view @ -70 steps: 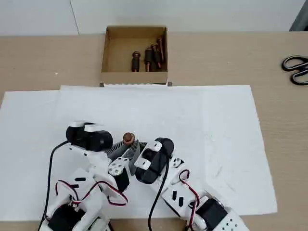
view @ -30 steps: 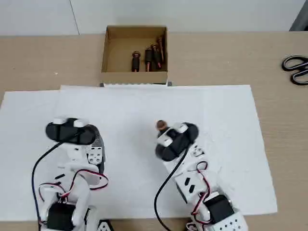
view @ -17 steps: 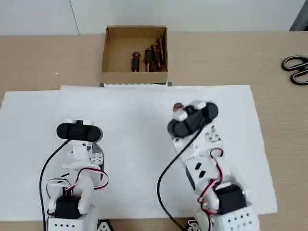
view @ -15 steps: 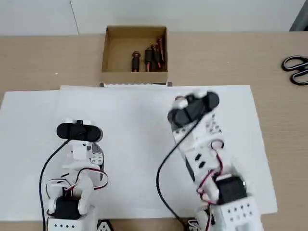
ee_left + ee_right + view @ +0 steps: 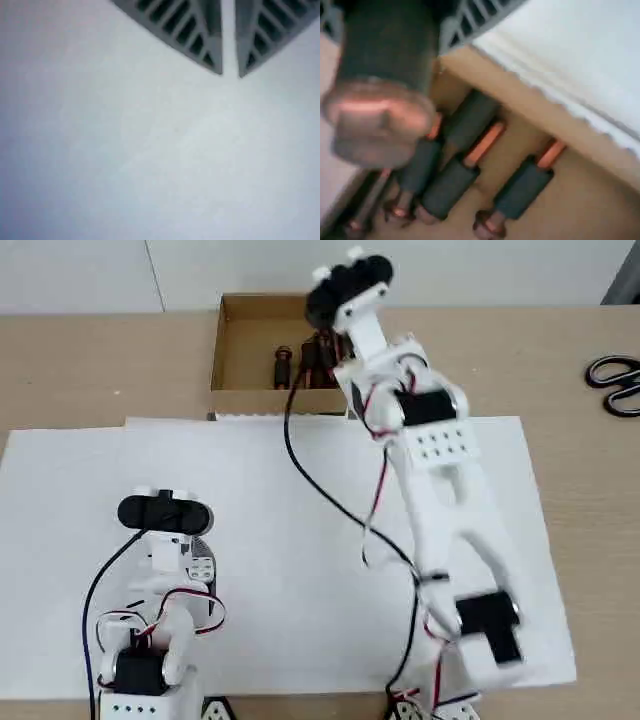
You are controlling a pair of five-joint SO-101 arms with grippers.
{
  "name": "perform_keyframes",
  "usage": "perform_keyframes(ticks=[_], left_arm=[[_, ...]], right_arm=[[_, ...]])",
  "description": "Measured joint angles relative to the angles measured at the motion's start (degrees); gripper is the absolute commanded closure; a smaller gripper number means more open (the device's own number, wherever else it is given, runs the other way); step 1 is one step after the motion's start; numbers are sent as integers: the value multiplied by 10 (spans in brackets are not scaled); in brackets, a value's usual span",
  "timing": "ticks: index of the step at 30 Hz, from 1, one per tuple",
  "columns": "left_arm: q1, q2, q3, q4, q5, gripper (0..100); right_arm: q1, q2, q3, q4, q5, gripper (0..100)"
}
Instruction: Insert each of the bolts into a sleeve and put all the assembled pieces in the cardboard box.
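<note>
Left gripper [image 5: 230, 75] is parked nearest, over the white paper [image 5: 300, 500], fingers almost together with nothing between them. The right gripper [image 5: 395, 20] is clamped on a sleeved bolt [image 5: 380, 95]. It hangs above the cardboard box [image 5: 280, 400], directly over the finished pieces [image 5: 455, 185] lying side by side there. A drop would probably land on them. Scissors [image 5: 615, 380] lie well apart.
</note>
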Motion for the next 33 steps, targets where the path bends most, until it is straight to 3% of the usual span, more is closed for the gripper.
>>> perform_keyframes(ticks=[16,23,33], left_arm=[[0,0,0,0,0,994],[0,0,0,0,0,994],[0,0,0,0,0,994]], right_arm=[[-46,495,-546,0,223,994],[-60,596,-692,58,239,834],[-60,615,-767,83,239,890]])
